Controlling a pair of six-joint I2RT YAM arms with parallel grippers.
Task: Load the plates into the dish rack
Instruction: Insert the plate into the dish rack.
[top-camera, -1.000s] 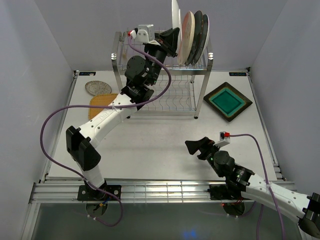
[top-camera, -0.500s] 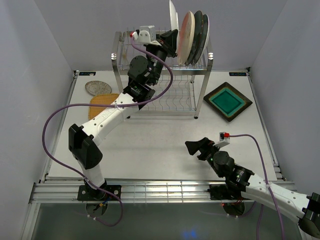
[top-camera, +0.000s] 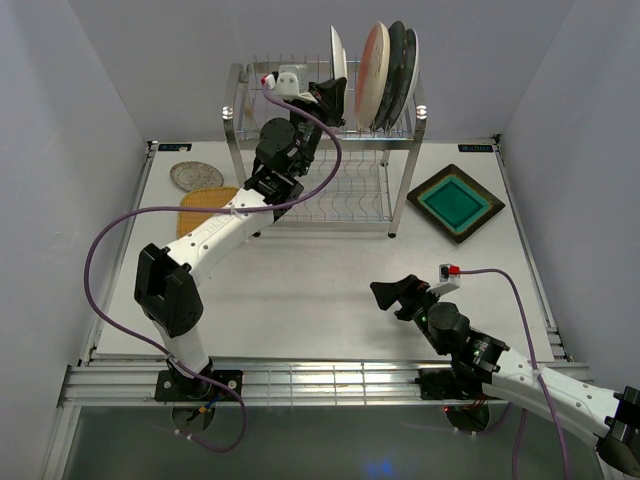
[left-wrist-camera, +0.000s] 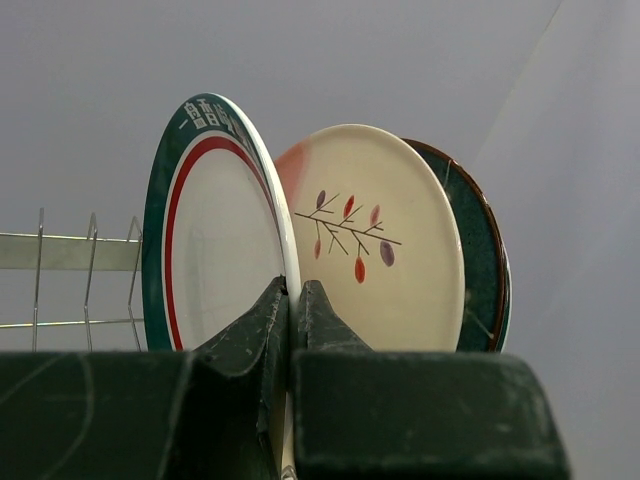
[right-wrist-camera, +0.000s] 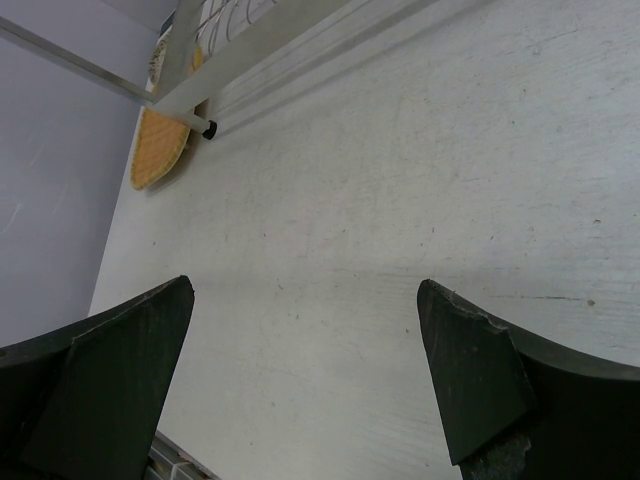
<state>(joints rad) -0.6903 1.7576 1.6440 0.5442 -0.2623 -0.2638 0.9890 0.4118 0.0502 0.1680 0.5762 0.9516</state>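
Lower rim of green-rimmed plate (left-wrist-camera: 215, 240) hidden behind left gripper (left-wrist-camera: 293, 298), clamped tight on its edge. Upright on top tier of steel-wire dish rack (top-camera: 365, 188), far edge of counter (top-camera: 330, 290); slot seating not visible. Glossy pink-cream plate (left-wrist-camera: 380, 250) just behind; dark plates (top-camera: 400, 72) mostly covered. Yellow woven square (top-camera: 203, 203) part-hidden by arm, far-left corner. Right gripper (right-wrist-camera: 305, 300) spread wide, holding nothing, over matte white counter. Grey walls.

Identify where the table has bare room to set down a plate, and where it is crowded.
Widest bare patch: the table in front of the dish rack, between the left arm and the open right end effector. Narrow strip: between rack and brown square plate. Crowded: the back-left corner with yellow woven plate and silver plate, and the rack's upper tier.
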